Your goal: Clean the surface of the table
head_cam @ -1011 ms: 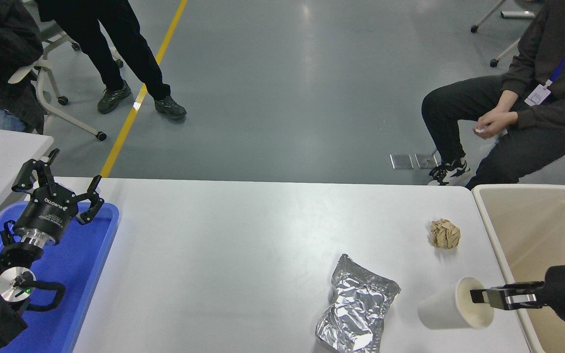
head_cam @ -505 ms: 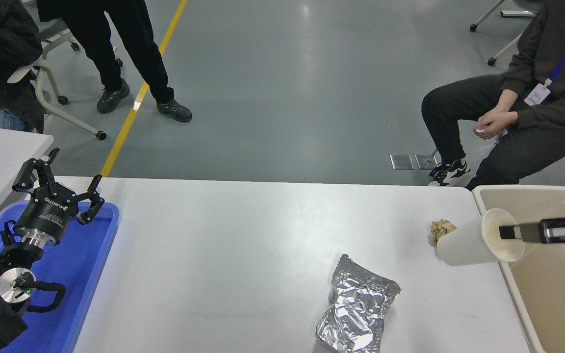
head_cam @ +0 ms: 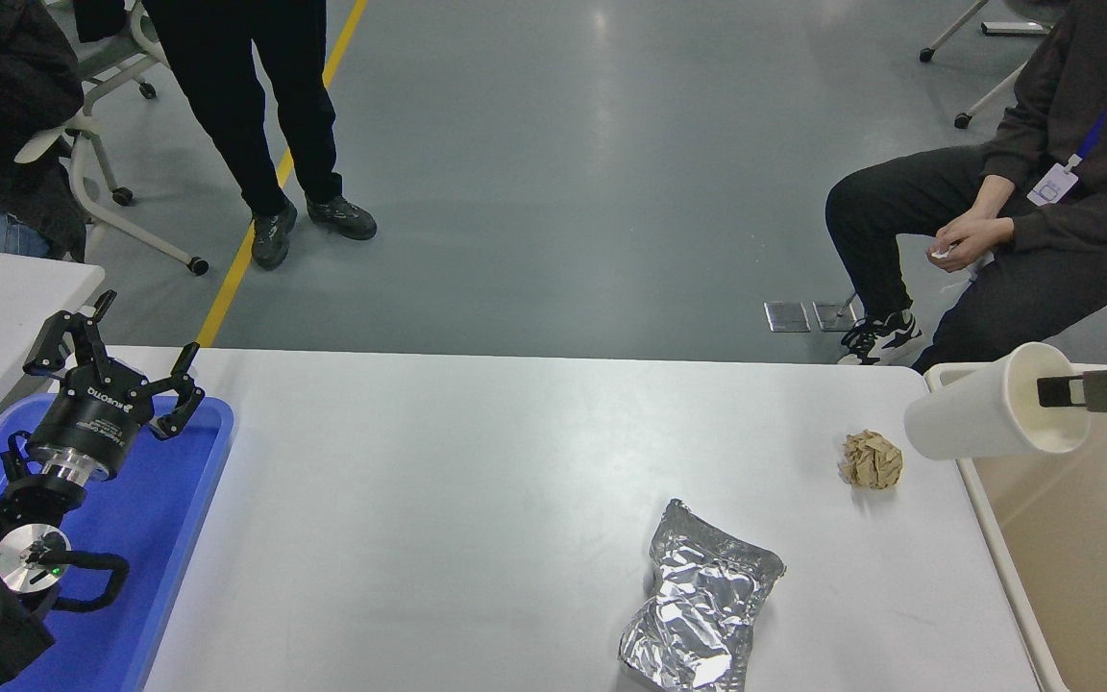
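White tabletop (head_cam: 477, 461) on grey floor (head_cam: 563, 173), foil bag (head_cam: 702, 610), crumpled paper (head_cam: 872, 459), right pincer (head_cam: 1058, 392) clamped on paper cup (head_cam: 981, 418) over beige bin (head_cam: 1092, 538), left pincer (head_cam: 116, 360) spread apart above blue tray (head_cam: 179, 500).

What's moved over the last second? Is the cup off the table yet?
Yes. The right gripper, already shut on the rim of the white paper cup, lifted it off the table surface and carried it up and right, over the near edge of the beige bin. It is not let go. The foil bag, the crumpled paper ball and the left gripper over the blue tray stayed put.
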